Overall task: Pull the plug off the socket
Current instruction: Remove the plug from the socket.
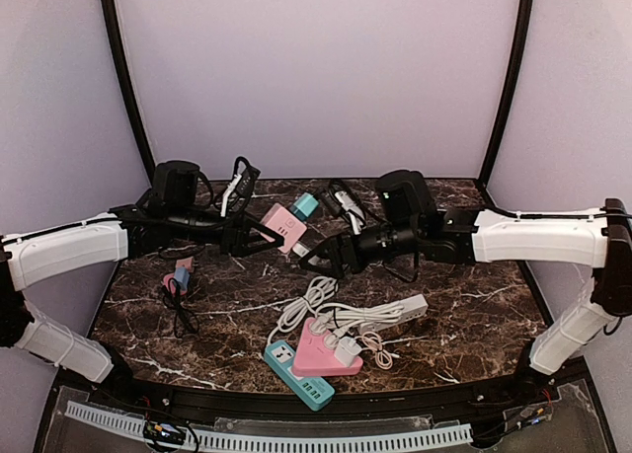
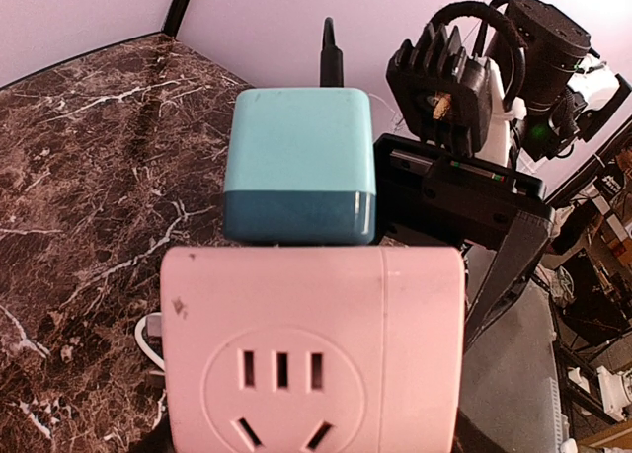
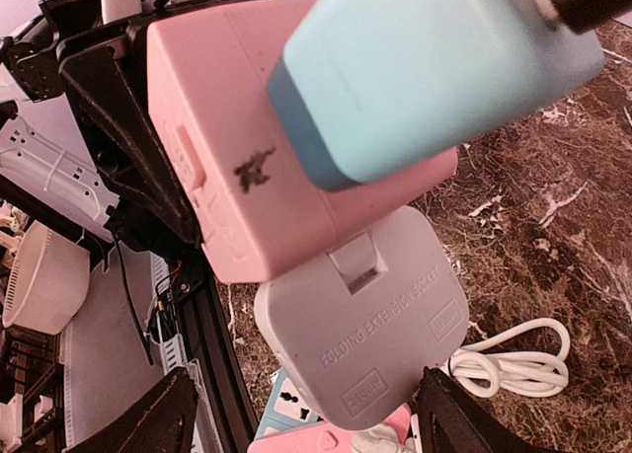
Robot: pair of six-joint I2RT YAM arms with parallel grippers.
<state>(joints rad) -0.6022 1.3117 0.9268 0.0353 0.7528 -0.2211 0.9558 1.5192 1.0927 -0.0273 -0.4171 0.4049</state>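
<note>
Extraction is not yet begun: pink socket (image 1: 281,224) is pinched by left gripper (image 1: 265,234) above table (image 1: 474,305), teal plug (image 1: 304,205) and grey plug (image 3: 360,325) are seen seated in it, and right gripper (image 3: 306,414) is spread around the grey one.

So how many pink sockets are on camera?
2: one pink cube in the left gripper mid-table, one pink triangular block at the front edge; cables may hide others.
</note>
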